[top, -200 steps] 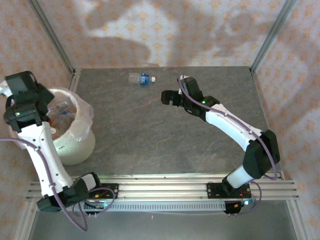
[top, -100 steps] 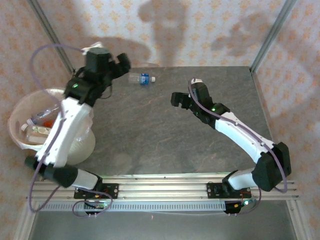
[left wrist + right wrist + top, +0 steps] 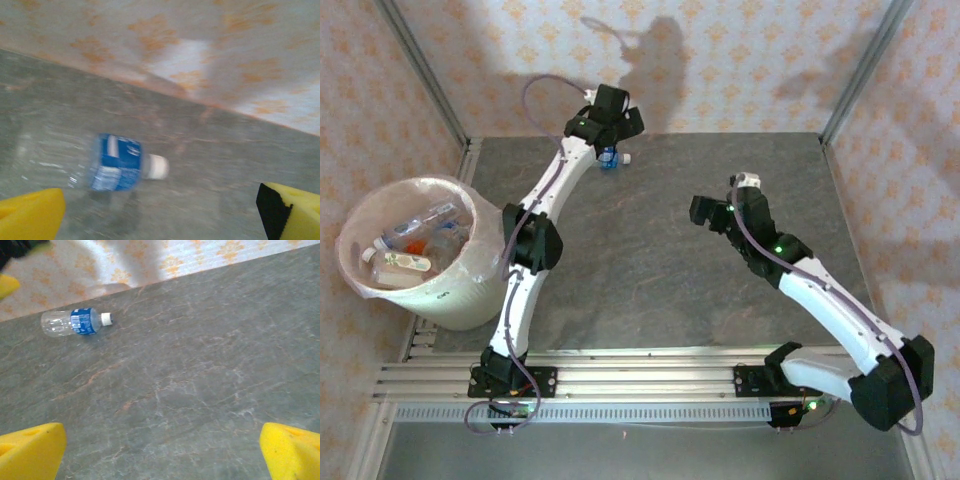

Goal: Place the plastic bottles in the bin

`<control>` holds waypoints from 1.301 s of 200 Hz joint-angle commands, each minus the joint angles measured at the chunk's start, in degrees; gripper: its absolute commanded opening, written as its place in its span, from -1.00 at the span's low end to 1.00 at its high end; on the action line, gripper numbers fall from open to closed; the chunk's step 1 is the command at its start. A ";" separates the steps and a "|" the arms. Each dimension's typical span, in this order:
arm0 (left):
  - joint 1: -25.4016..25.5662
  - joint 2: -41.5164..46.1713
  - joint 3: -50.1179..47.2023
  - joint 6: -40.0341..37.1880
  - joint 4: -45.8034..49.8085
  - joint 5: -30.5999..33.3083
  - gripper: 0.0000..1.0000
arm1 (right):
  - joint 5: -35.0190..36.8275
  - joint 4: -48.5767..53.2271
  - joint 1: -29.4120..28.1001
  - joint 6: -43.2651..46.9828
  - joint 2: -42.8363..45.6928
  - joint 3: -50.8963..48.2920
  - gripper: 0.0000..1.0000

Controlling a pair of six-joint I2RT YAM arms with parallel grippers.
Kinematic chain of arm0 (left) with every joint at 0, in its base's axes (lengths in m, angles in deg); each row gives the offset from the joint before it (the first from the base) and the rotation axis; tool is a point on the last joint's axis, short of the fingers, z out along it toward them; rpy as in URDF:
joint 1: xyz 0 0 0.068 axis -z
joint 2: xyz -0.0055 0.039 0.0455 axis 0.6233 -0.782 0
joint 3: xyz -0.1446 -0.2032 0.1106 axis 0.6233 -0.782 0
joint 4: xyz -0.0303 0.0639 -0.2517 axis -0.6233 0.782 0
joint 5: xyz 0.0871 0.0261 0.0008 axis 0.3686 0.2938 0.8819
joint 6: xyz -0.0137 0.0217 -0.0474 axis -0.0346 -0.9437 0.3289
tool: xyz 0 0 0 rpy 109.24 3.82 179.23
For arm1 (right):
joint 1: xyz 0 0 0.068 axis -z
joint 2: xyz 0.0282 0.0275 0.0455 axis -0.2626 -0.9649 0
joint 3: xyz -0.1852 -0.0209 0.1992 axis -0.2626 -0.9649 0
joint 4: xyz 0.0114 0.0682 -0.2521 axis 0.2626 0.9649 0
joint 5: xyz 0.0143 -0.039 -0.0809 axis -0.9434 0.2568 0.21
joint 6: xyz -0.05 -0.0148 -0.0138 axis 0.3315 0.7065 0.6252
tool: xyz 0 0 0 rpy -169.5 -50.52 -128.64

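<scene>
We record a clear bottle (image 3: 75,322) with a blue label and white cap. The table (image 3: 650,280) is grey, veined in rust-brown. The walls (image 3: 770,60) are pale pink with an orange floral repeat. The bin (image 3: 460,305) is white. The pads (image 3: 31,449) of the right gripper (image 3: 162,450) are yellow.

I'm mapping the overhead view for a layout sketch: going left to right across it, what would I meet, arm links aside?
white bin → blue-labelled bottle lying on the table → right gripper

Blurred bottle (image 3: 120,162), left wrist view
</scene>
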 commanded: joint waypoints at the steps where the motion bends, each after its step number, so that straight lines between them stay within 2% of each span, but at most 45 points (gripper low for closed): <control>1: -1.66 -0.04 2.95 -9.43 -5.85 4.54 1.00 | 4.30 0.54 0.40 1.07 2.49 -2.11 0.98; 22: -2.96 -3.15 3.90 -15.39 -9.29 1.08 1.00 | 5.12 0.67 0.54 1.49 2.92 -2.66 0.98; 43: -4.59 -8.04 8.01 -16.27 -8.68 -2.55 1.00 | 5.20 0.77 0.51 1.52 2.40 -2.70 0.98; 62: -5.88 -11.74 11.93 -15.36 -7.70 -5.45 0.99 | 5.15 1.16 0.56 1.09 1.85 -2.25 0.98; 93: -7.25 -14.43 12.65 -14.02 -13.14 -12.58 0.99 | 5.40 2.61 0.51 0.10 1.93 -2.49 0.98; 130: -8.24 -18.86 16.62 -11.06 -15.07 -16.92 1.00 | 6.19 2.41 0.54 -1.11 1.52 -3.62 0.98; 159: -8.38 -18.53 16.49 -11.99 -10.79 -20.03 0.99 | 5.76 2.54 0.56 -1.33 0.85 -3.06 0.98; 184: -7.86 -14.82 13.24 -16.40 -4.66 -24.37 0.99 | 5.54 2.94 0.56 -1.61 0.88 -2.96 0.98; 202: -6.68 -10.08 6.48 -22.06 -1.61 -23.78 0.99 | 5.42 2.94 0.56 -2.14 1.36 -3.43 0.98; 223: -4.82 -5.87 -0.66 -28.81 -0.03 -19.03 0.99 | 5.19 2.63 0.55 -2.67 2.15 -4.13 0.98; 260: -2.87 -5.33 -2.00 -32.86 5.00 -16.84 0.99 | 5.66 3.10 0.53 -3.12 3.49 -4.70 0.98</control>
